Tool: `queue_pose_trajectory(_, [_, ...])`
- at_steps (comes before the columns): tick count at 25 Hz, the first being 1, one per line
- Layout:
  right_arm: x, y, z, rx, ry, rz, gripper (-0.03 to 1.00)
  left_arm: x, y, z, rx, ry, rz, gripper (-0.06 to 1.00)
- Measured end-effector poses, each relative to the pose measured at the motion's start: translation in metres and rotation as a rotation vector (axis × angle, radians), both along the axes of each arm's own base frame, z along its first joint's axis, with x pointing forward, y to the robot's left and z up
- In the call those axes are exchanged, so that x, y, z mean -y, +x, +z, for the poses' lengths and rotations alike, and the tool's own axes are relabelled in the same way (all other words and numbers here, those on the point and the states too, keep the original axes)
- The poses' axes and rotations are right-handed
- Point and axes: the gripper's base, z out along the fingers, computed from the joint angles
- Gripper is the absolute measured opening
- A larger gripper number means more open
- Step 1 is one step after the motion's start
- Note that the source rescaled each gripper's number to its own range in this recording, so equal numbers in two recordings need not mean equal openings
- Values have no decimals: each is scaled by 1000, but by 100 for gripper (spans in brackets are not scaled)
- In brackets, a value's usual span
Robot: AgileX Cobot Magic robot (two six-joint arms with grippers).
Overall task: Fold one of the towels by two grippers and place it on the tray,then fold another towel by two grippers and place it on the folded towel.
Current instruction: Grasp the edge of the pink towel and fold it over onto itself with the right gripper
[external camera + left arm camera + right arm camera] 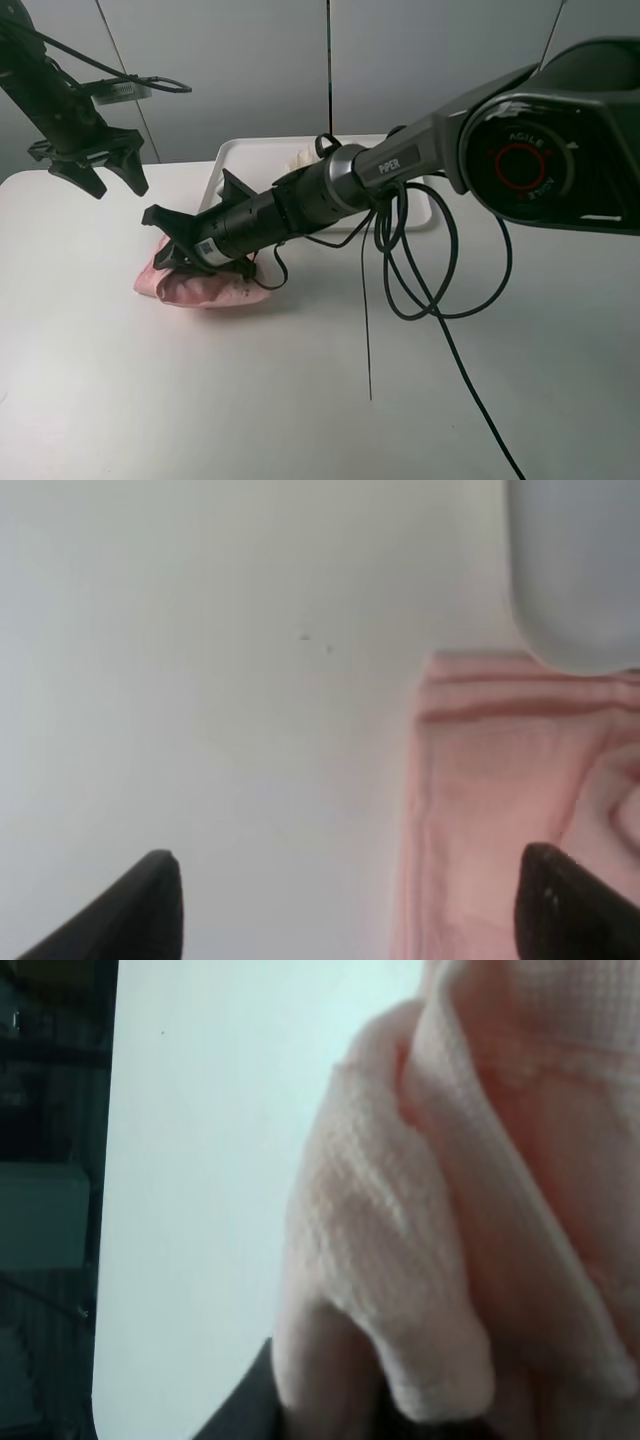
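Left gripper (112,178) fingers spread wide, empty; right gripper (178,250) down on the pink towel (205,287), grip unclear. Cream towel (300,157) already on the tray (240,155); pink towel lies bunched, not yet stacked

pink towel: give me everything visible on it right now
The pink towel is pale pink terry with a faint woven texture, folded and bunched into a rumpled mound, not flat. It lies on the white table, in front of the tray and off it. The right gripper presses into its top; whether cloth is pinched is unclear. The left gripper hangs open above, apart from it.
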Motion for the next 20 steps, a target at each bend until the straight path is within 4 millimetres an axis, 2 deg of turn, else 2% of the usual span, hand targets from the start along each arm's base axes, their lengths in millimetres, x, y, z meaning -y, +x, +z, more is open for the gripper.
queue_pose_trajectory(2, [-2, -1, 4, -11, 24, 14, 43, 0, 2, 3, 9, 0, -6, 88])
queue_pose_trajectory(4, [-6, 0, 10, -12, 57, 31, 51, 0, 3, 6, 18, 1, -9, 88])
queue_pose_trajectory(10, [-25, 10, 50, 46, 205, 109, 53, -1, 3, 6, 20, 10, -18, 88])
queue_pose_trajectory(12, [-28, 9, 57, 52, 235, 135, 53, -4, 3, 6, 20, 10, -13, 88])
queue_pose_trajectory(17, [-18, 12, 57, 120, 165, 234, 60, -23, 3, 6, 18, -23, 46, 88])
queue_pose_trajectory(20, [-7, 16, 69, 198, 96, 300, 63, -31, 3, 7, 21, -50, 78, 88])
